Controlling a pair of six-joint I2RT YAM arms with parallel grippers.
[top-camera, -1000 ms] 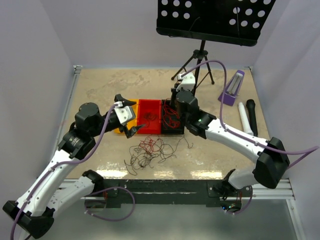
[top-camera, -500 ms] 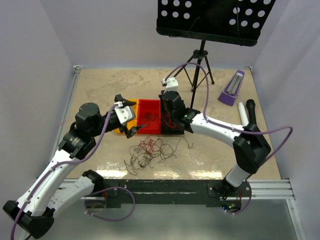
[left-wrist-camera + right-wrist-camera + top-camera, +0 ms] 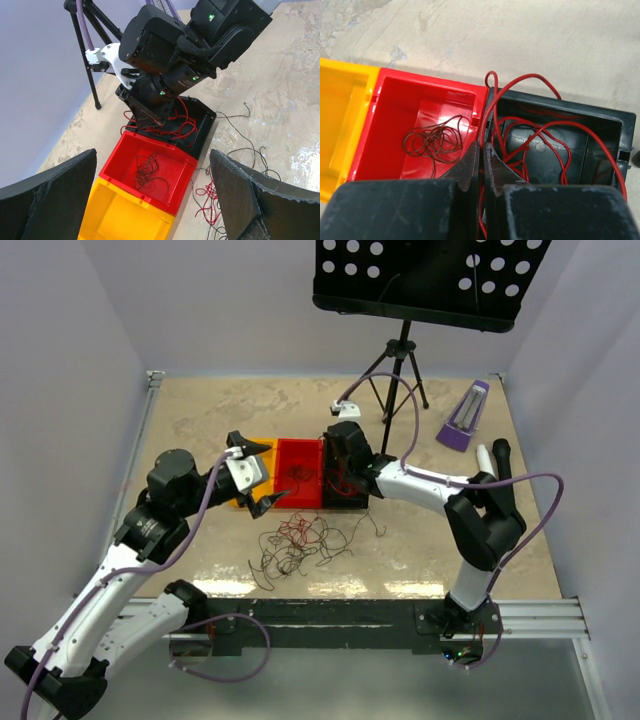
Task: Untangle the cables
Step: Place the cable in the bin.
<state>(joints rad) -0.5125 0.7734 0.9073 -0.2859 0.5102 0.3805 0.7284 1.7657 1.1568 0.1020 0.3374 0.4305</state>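
**Red cable pinched over the black bin**

The right gripper's (image 3: 481, 159) jaws are pressed together on a red cable (image 3: 491, 73) above the black bin (image 3: 600, 120), where more red loops (image 3: 547, 134) are piled. Dark cables (image 3: 432, 142) are coiled in the red bin (image 3: 395, 100). A mixed tangle (image 3: 300, 545) is spread on the table (image 3: 250, 410). The left gripper (image 3: 152, 152) is held wide apart near the yellow bin (image 3: 340, 100).

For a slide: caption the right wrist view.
Shut right gripper pinching a red cable above the black bin.

Thin red and dark cables (image 3: 298, 545) lie loosely tangled
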